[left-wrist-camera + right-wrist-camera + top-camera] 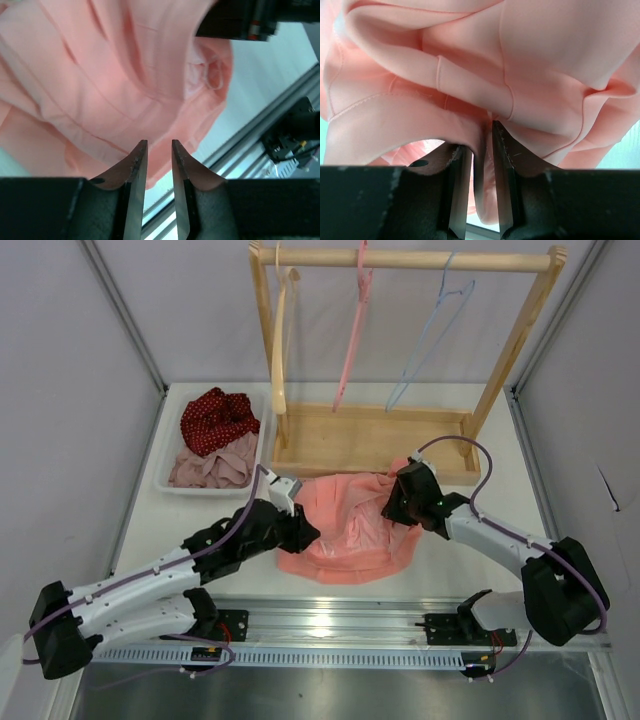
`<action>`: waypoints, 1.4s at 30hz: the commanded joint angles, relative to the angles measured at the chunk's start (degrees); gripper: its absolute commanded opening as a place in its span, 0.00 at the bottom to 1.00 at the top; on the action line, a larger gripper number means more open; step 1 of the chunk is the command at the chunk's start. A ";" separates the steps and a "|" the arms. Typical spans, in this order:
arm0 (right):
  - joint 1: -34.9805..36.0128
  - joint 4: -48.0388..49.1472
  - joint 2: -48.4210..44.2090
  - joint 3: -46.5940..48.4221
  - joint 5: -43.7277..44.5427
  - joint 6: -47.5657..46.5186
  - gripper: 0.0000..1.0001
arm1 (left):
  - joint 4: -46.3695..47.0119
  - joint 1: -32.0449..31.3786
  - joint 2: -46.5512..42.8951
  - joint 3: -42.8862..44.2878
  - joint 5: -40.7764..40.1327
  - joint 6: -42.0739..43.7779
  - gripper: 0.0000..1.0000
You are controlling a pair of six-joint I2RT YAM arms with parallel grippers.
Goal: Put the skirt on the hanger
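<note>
The right gripper (481, 137) stood parted around a fold at the far edge of the skirt (350, 530), beside the near edge of the wooden rack (370, 440). The left gripper (159, 145) stood narrowly parted and empty at the skirt's left edge. The hanger (421, 345) hung behind on the rack's top bar. Bare table (500, 490) lay to the right.

Plain grey walls (60, 390) close in a white desk (505, 455) on the left, right and back of the frame, joined by slim metal posts (125, 315) that run toward the upper corners. A light wooden rack (370, 435) stands at upper centre against the back wall. Along the bottom, a silver rail (340, 625) shows a bright glare under soft, even light.
</note>
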 commanded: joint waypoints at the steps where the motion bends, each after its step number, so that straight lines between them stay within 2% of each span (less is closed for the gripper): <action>1: 0.31 0.34 1.17 2.63 0.39 -0.82 0.27 | 3.82 -3.01 -2.52 1.58 1.43 4.90 0.25; 4: 0.40 0.43 2.14 3.07 0.13 -0.82 0.27 | 5.50 -4.33 -1.48 1.05 6.45 4.91 0.17; 6: 0.49 0.43 2.32 3.24 0.13 -0.91 0.27 | 5.86 -5.82 1.33 0.79 6.12 5.18 0.14; 7: 0.58 0.43 2.41 3.33 0.13 -0.83 0.27 | 6.29 -6.00 3.25 0.52 6.81 5.09 0.09; 13: 0.49 0.08 2.85 3.77 0.13 -1.09 0.27 | 9.81 -6.80 9.15 0.17 7.87 5.00 0.07; 16: 0.58 -0.27 2.24 3.68 0.21 -1.09 0.28 | 9.46 -6.88 13.72 1.22 4.98 5.00 0.06; 17: 0.58 -0.45 1.97 3.59 0.30 -1.26 0.27 | 9.38 -6.88 14.78 1.75 0.71 4.91 0.06; 24: 0.75 -2.90 -1.28 2.36 0.56 -1.79 0.32 | 6.57 -6.88 22.34 6.31 -14.86 2.02 0.05; 30: 1.10 -5.54 -5.32 -0.88 2.40 -1.79 0.46 | 4.72 -6.80 24.01 8.43 -19.10 0.17 0.06; 35: 2.07 -9.23 -9.19 -1.94 4.87 -0.74 0.47 | 3.49 -5.83 26.91 10.45 -20.43 -0.36 0.06; 42: 9.45 -19.76 -15.87 2.01 15.66 2.42 0.58 | 4.80 -4.34 29.11 11.86 -18.41 0.34 0.06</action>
